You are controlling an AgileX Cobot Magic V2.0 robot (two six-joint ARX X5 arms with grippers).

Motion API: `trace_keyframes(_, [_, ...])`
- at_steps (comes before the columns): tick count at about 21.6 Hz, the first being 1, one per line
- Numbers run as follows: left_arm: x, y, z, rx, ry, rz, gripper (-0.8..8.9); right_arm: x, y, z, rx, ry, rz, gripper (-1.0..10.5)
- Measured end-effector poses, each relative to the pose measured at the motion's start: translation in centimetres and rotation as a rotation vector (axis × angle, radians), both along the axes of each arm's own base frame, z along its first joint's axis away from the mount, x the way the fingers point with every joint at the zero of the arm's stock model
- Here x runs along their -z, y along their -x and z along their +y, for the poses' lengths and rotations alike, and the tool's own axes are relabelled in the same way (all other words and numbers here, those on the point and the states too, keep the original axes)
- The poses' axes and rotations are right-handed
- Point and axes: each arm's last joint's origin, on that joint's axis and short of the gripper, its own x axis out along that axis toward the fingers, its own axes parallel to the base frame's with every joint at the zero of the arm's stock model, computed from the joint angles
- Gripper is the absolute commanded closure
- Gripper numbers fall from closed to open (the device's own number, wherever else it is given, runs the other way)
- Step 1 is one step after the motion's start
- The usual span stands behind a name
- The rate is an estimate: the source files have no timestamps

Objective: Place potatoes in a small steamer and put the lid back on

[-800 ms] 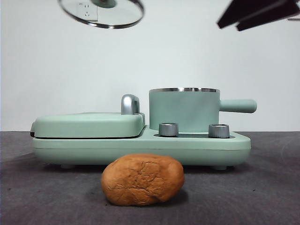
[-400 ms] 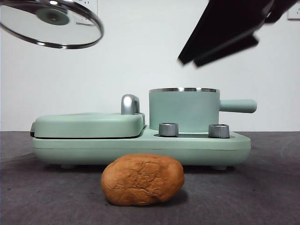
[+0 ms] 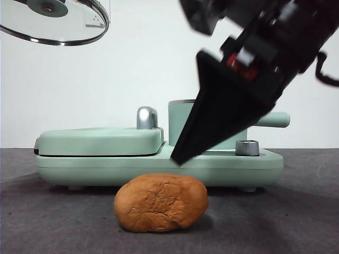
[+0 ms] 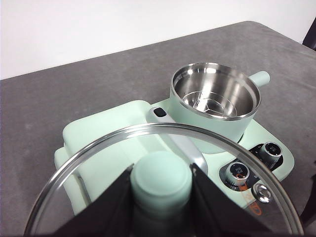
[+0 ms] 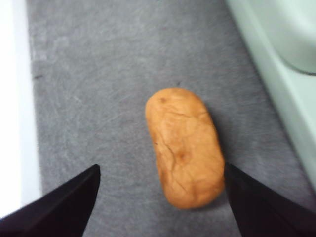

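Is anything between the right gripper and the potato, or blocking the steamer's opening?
Nothing visible. The open right gripper hangs over the bare orange-brown oval potato; the mint-green steamer pot is uncovered, its glass lid held aside by the left gripper.

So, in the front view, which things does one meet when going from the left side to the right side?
Lid, held high by the left gripper → grill plate → potato on the table → right gripper, open and above the potato → small steamer's handle.
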Motion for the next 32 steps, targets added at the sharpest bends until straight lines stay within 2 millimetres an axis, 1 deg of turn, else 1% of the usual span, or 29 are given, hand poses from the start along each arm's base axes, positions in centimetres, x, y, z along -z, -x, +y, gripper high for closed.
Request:
trace_keyframes(6, [0.0,0.0,0.0,0.0,0.0,0.0,7.99,1.3,-0.5,1.1,0.019,0.037,-0.037,5.5])
trace_keyframes(12, [0.0,0.0,0.0,0.0,0.0,0.0,7.99,2.4,-0.9,1.5,0.025,0.073,-0.018,5.5])
trace_keyframes(13, [0.0,0.0,0.0,0.0,-0.001,0.0,7.99,2.7,-0.9,1.5,0.025,0.082,-0.01,5.6])
trace_keyframes(15, [0.0,0.0,0.0,0.0,-0.001,0.0,7.99,3.1,-1.0,1.6,0.027,0.094,0.004,6.2])
trace_keyframes(16, [0.0,0.0,0.0,0.0,-0.001,0.001,7.99,3.1,-1.0,1.6,0.029,0.093,0.005,6.7])
trace_keyframes(17, [0.0,0.0,0.0,0.0,-0.001,0.002,7.99,3.1,-1.0,1.6,0.031,0.093,0.007,7.0])
trace_keyframes(21, [0.1,0.0,0.0,0.0,-0.005,0.014,7.99,3.1,-0.9,1.5,0.055,0.103,0.046,7.0])
trace_keyframes(23, [0.1,0.0,0.0,0.0,-0.005,0.014,7.99,2.6,-0.4,0.9,0.076,0.127,0.087,7.0])
trace_keyframes(24, [0.1,0.0,0.0,0.0,-0.005,0.014,7.99,2.1,-0.1,0.4,0.09,0.134,0.101,7.0])
trace_keyframes(26, [0.1,0.0,0.0,0.0,-0.005,0.014,7.99,-0.4,0.4,-0.6,0.136,0.114,0.102,7.0])
trace_keyframes(29, [0.1,0.0,0.0,0.0,-0.005,0.014,7.99,-5.9,0.9,-2.7,0.29,0.059,0.067,7.0])
trace_keyframes(32, [0.1,0.0,0.0,0.0,-0.005,0.014,7.99,-10.6,1.1,-4.7,0.447,0.044,0.107,7.0])
